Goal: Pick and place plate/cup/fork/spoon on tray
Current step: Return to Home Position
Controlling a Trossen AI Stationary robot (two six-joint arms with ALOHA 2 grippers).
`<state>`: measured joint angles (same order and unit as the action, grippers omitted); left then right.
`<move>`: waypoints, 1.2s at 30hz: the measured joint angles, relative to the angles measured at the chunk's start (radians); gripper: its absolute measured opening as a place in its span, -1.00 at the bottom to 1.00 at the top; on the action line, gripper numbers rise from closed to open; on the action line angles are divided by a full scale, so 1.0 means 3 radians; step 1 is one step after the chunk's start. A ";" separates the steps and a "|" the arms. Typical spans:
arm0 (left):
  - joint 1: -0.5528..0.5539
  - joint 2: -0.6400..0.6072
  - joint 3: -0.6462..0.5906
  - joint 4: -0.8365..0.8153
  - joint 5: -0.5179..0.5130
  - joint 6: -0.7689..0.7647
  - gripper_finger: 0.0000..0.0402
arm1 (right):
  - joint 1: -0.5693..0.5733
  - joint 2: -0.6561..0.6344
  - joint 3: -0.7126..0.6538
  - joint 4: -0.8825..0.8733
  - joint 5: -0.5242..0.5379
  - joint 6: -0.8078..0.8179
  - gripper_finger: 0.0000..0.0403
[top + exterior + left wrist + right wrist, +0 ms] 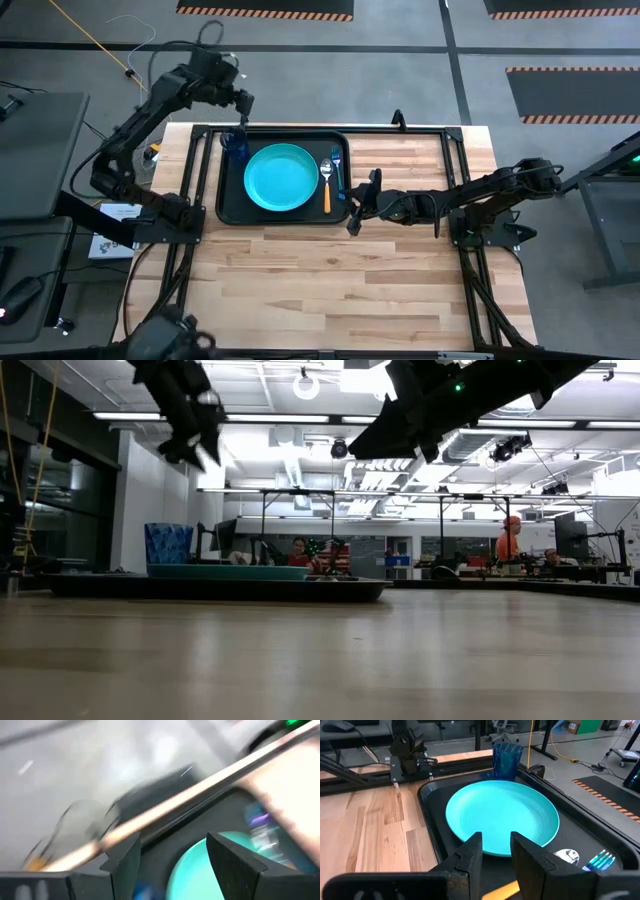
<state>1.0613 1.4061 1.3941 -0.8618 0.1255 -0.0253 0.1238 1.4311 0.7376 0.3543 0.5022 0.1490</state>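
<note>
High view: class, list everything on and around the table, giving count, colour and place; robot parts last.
tray: one, black, table's left half.
plate: one, turquoise, middle of tray.
cup: one, dark blue, upright in a tray corner.
spoon: one, silver with orange handle, on tray right of plate.
fork: one, light blue, between spoon and tray's right rim.
table: one, light wood.
left gripper: one, dark, raised near the cup's corner, fingers open.
right gripper: one, dark, beside tray's right rim, fingers open, empty.

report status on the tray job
Both open: left end effector raised near cup, right end effector beside tray. On tray: plate, cup, fork, spoon. Nothing in the way.
</note>
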 joint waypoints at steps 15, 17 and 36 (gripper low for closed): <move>-0.1312 -0.1761 -0.1603 0.1756 0.1263 0.0086 0.04 | 0.0000 -0.0001 0.0000 0.0080 -0.0001 -0.0081 -0.54; -0.1578 -0.2104 -0.2007 0.2039 0.1263 0.0020 0.04 | 0.0000 -0.0001 0.0000 0.0081 -0.0001 -0.0071 -0.54; -0.2926 -0.3958 -0.4081 0.3608 0.0816 -0.0331 0.04 | 0.0004 -0.0001 0.0000 0.0254 -0.0015 -0.0273 -0.54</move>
<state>0.1835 0.2188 0.1697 0.2207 0.3702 -0.1247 0.1249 1.4307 0.7376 0.4305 0.4976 0.0670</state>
